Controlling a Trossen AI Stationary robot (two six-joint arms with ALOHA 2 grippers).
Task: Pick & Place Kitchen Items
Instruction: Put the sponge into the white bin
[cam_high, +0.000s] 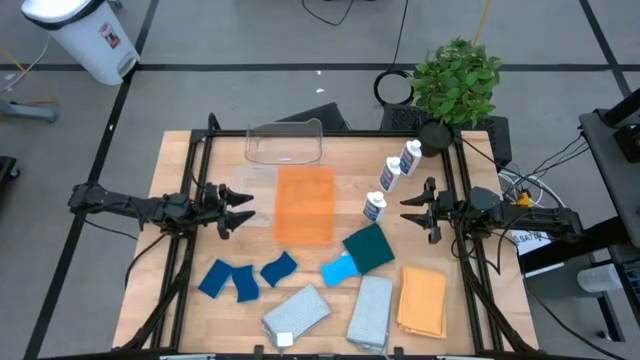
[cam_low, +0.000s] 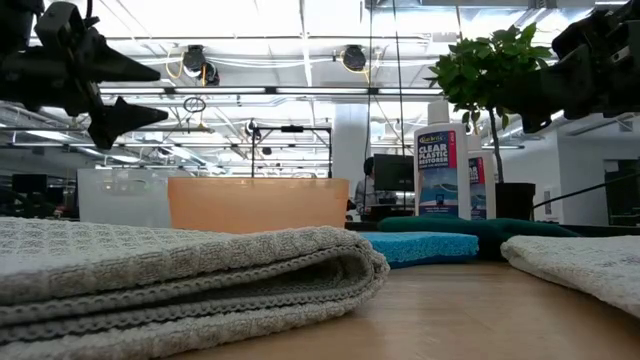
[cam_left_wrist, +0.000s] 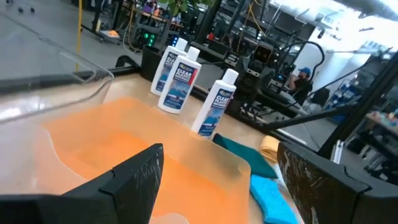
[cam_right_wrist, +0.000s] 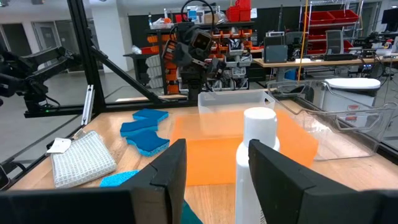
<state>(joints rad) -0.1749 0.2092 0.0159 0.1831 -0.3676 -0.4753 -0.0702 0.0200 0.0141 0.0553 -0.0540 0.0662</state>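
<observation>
Step in hand, as I judge it: the reach before a pick, nothing lifted yet. My right gripper (cam_high: 408, 211) hangs above the table with its jaws partly open and empty; the nearest white bottle (cam_right_wrist: 256, 163) stands upright dead ahead, its cap framed in the gap between my fingers (cam_right_wrist: 166, 177), not touched. Its long axis runs vertical, cap up; two more bottles (cam_high: 400, 165) stand beyond and to one side of it in a slanted row. Past the bottle lies the orange tray (cam_high: 304, 203), long axis running away from the table's front edge. My left gripper (cam_high: 243, 210) moves at the tray's far side, jaws wide and empty, facing me. Next move, by my reckoning: take my left gripper toward the dark blue sponges and keep the right one still, since a tall narrow bottle may tip if nudged off-centre.
</observation>
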